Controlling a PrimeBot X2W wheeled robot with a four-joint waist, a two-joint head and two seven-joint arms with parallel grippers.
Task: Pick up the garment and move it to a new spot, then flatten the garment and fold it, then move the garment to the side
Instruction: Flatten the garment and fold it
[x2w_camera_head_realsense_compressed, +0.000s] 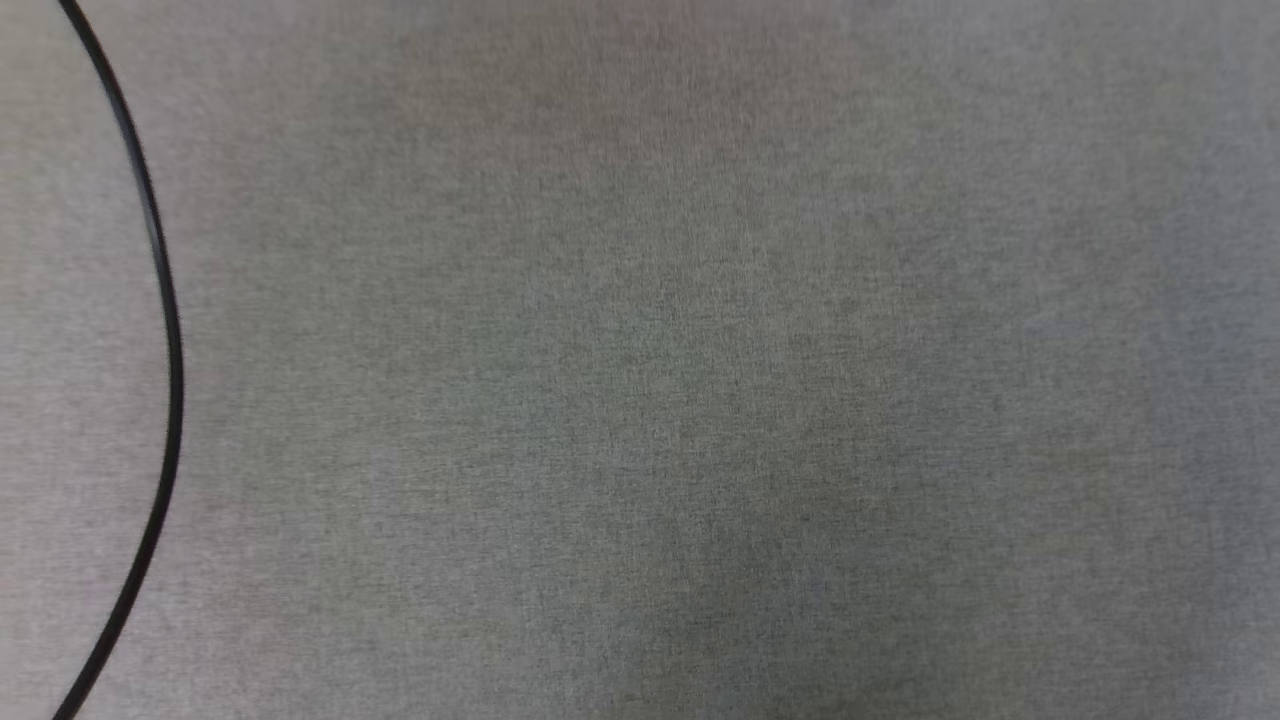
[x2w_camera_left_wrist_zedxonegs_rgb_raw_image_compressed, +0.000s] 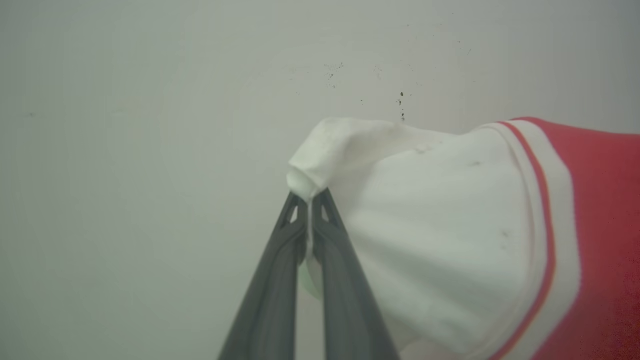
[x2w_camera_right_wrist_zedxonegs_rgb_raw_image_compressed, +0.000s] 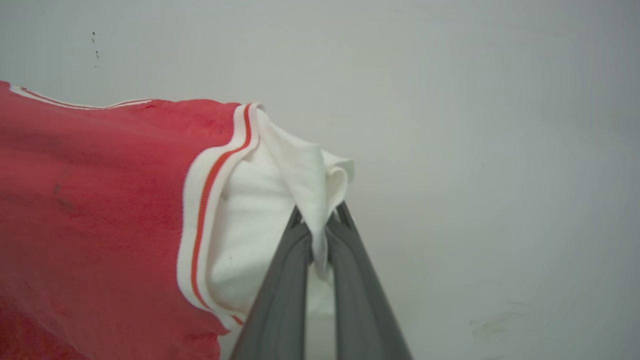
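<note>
left gripper (x2w_camera_left_wrist_zedxonegs_rgb_raw_image_compressed: 310, 197) clamped closed on bunched white sleeve tip of the garment (x2w_camera_left_wrist_zedxonegs_rgb_raw_image_compressed: 450, 225), right gripper (x2w_camera_right_wrist_zedxonegs_rgb_raw_image_compressed: 320, 215) pinched closed on the other white sleeve, red body spanned between the two, grey cloth surface (x2w_camera_head_realsense_compressed: 700, 400) crossed by black cable (x2w_camera_head_realsense_compressed: 165, 330) at left in head view

One garment (x2w_camera_left_wrist_zedxonegs_rgb_raw_image_compressed: 450, 240), one left end effector (x2w_camera_left_wrist_zedxonegs_rgb_raw_image_compressed: 310, 197), one right end effector (x2w_camera_right_wrist_zedxonegs_rgb_raw_image_compressed: 320, 210); one black cable (x2w_camera_head_realsense_compressed: 175, 350)
</note>
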